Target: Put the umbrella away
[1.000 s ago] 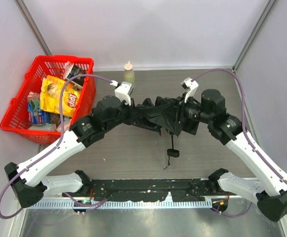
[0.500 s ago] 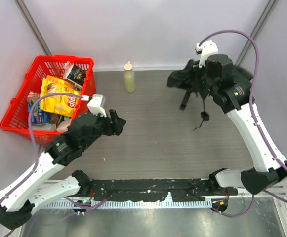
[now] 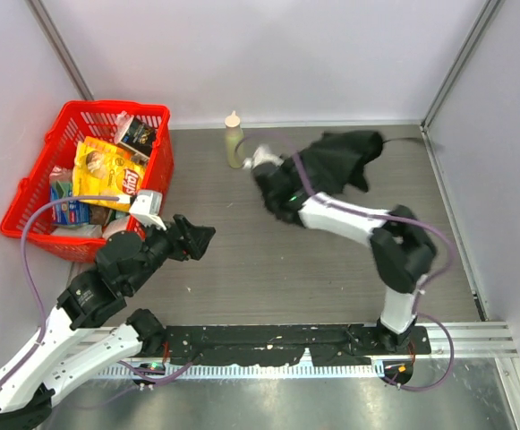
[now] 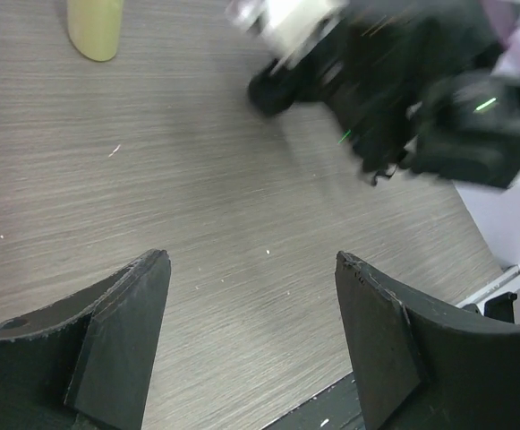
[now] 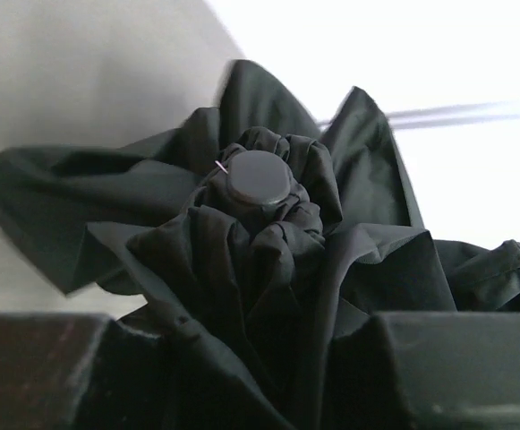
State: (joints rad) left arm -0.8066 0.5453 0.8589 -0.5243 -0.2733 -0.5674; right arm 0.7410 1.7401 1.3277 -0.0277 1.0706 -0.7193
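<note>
Two tools, two states: the left tool [image 4: 251,262] hung released, fingers spread over bare counter [image 4: 197,179] at 9 o'clock, while the right tool [image 5: 260,358] clenched the umbrella [image 3: 345,154], its black fabric bunched toward 1 o'clock, right of a bottle [image 3: 234,139] at 12 and well apart from a red basket [image 3: 158,166] at 10.
</note>
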